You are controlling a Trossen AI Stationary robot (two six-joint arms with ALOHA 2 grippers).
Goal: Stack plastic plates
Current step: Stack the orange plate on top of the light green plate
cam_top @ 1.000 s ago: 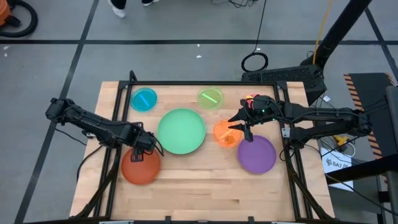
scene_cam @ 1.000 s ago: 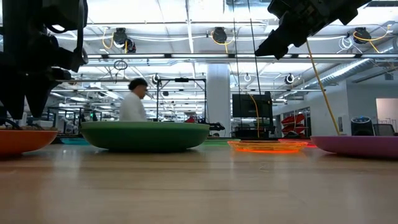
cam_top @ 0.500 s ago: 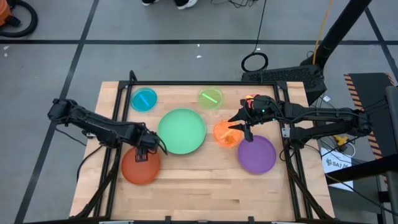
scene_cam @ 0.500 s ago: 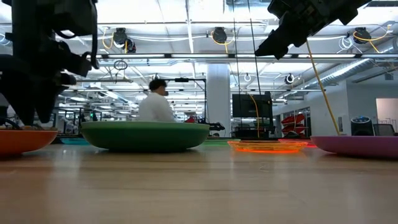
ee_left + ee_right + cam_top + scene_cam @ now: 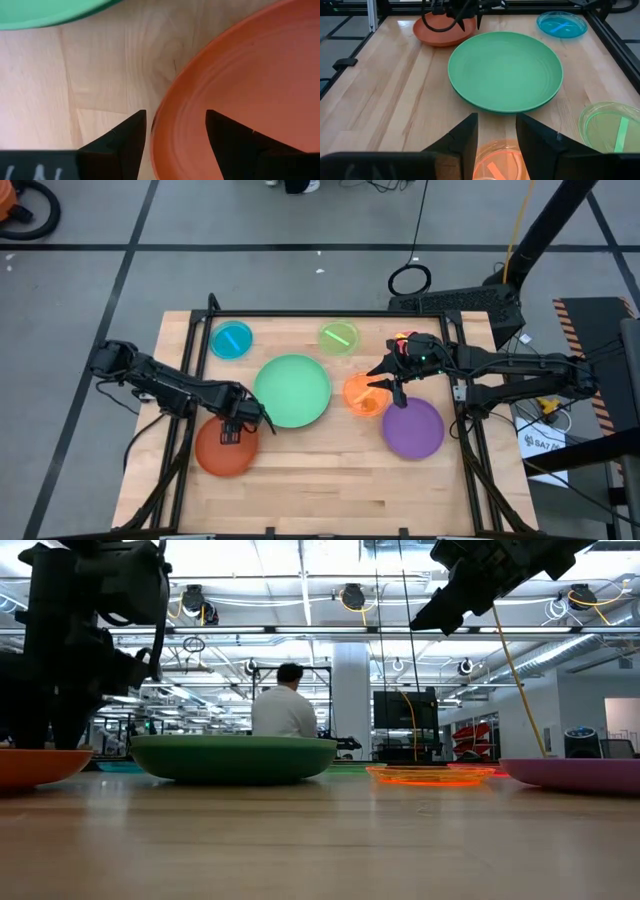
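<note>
Plastic plates lying spread on the bench, the left pincer straddling the brown-orange plate's rim.
High view: since a second ago the left arm is shifting toward the mint plate; the right pincer is holding unchanged over the orange plate, beside the purple plate. Low view: a person behind is walking rightward; the left arm is leaning nearer the mint plate. Left wrist view: its fingers are standing apart, one each side of the rim. Right wrist view: fingers parted, gripping nothing. No readable writing.
</note>
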